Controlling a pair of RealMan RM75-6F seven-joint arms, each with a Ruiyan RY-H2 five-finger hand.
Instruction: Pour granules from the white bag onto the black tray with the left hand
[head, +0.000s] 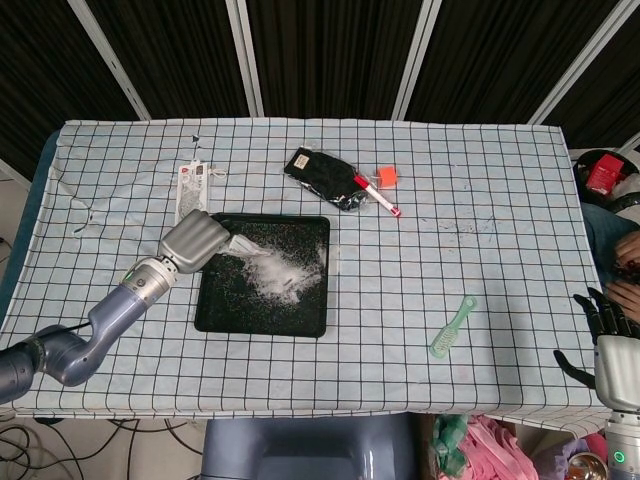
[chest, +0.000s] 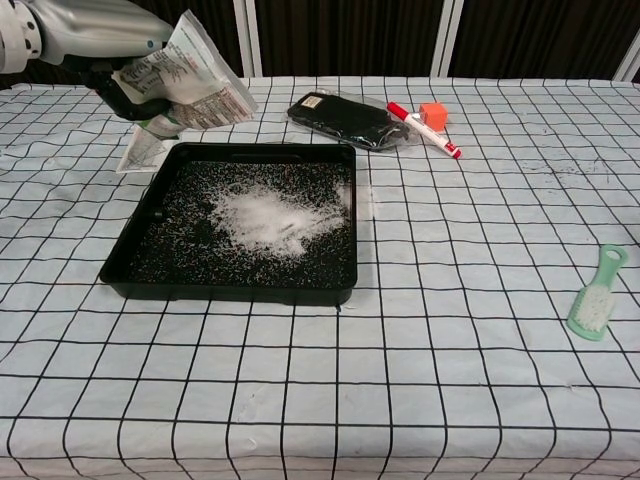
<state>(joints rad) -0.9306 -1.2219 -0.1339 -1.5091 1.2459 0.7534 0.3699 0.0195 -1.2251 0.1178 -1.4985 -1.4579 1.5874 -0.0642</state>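
Observation:
My left hand (head: 195, 241) (chest: 130, 95) grips the white bag (chest: 190, 80) (head: 240, 243), held tilted above the left rear corner of the black tray (head: 215, 310) (chest: 130, 265), its far end pointing right over the tray. A white heap of granules (head: 280, 272) (chest: 265, 218) lies in the tray's middle, with scattered grains around it. My right hand (head: 606, 335) hangs beyond the table's right front corner with its fingers apart, holding nothing.
A second white packet (head: 190, 185) (chest: 140, 152) lies flat behind the tray's left corner. Behind the tray are a black pouch (head: 322, 175) (chest: 340, 115), a red-and-white marker (head: 377, 195) (chest: 425, 131) and an orange cube (head: 387, 177) (chest: 432, 111). A green brush (head: 452, 327) (chest: 595, 294) lies at right.

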